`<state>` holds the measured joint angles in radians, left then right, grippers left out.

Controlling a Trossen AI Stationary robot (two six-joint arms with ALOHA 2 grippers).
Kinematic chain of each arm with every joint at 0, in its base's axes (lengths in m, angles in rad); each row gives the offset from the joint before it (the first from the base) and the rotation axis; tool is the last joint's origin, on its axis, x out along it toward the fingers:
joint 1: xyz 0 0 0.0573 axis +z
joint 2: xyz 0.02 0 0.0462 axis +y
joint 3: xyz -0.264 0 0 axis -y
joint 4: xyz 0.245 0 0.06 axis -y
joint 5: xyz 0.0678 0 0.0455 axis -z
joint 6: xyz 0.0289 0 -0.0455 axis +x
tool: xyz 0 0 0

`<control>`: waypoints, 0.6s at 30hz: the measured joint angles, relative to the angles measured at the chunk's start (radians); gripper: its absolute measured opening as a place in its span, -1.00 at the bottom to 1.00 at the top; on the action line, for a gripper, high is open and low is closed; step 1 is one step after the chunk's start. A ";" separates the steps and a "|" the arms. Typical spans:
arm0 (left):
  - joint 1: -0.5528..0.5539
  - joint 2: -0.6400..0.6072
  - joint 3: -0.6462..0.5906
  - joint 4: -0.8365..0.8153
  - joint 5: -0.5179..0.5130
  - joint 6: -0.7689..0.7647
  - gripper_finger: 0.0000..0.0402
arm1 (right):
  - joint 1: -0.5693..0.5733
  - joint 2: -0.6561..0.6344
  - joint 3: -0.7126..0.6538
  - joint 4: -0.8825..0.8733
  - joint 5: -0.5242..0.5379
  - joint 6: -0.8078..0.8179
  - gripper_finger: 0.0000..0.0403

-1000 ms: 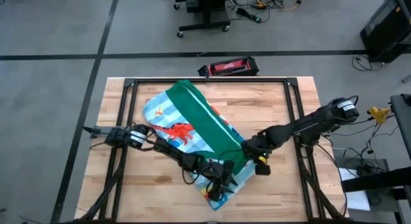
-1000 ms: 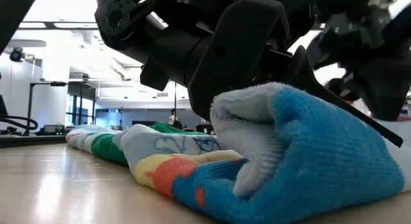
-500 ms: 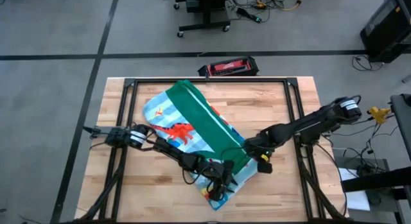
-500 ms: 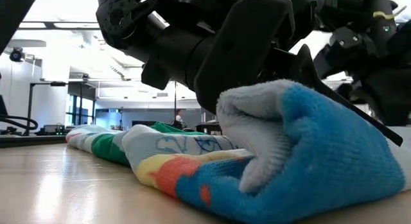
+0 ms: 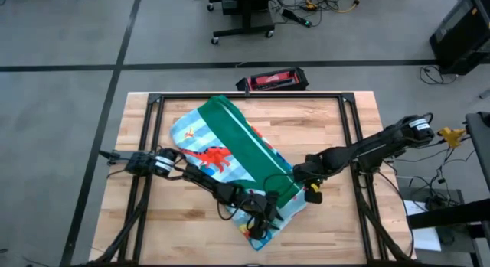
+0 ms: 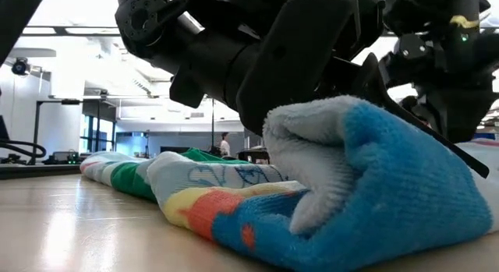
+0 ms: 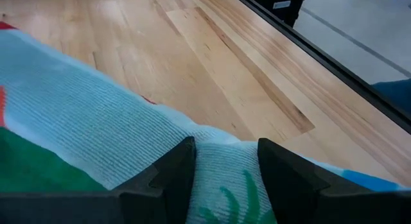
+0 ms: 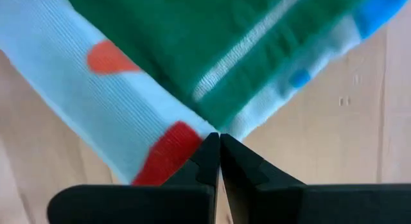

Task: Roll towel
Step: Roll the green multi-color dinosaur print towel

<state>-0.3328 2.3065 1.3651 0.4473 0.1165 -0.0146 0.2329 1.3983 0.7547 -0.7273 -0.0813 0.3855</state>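
Observation:
The towel (image 5: 230,144) lies slantwise on the wooden table, from the far left to the near right. Its dinosaur print faces up, and a green band is folded over along its length. Its near end (image 6: 366,178) is curled over into a thick roll. My left gripper (image 5: 260,221) reaches in from the table's left and is part open around that near end. My right gripper (image 5: 305,183) is shut and points down over the towel's right edge (image 8: 212,124). My left gripper pinches a thick fold of the towel's near end (image 7: 225,179) between its two fingers. They slant down from the table's left. The curled end rests on the table, several layers thick. My right gripper's shut tips stand at the towel's edge; whether they touch it, I cannot tell.
A red and black case (image 5: 272,79) lies just beyond the table's far edge. Black frame rails (image 5: 253,96) run around the tabletop. Bare wood shows at the near left (image 5: 176,229) and the far right (image 5: 321,122). A person (image 6: 224,143) stands far off in the room.
My right gripper has turned a little at the wrist beside the towel's right edge and stays shut. My left gripper keeps its hold, and the towel's curled end stays where it was.

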 joint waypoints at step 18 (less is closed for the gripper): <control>0.002 -0.038 -0.002 -0.071 -0.003 0.017 -0.22 | 0.440 -0.042 0.017 0.289 0.613 0.394 -1.00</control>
<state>-0.3305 2.2681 1.3628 0.3763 0.1139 0.0025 0.6728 1.3563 0.7716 -0.4387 0.5319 0.7800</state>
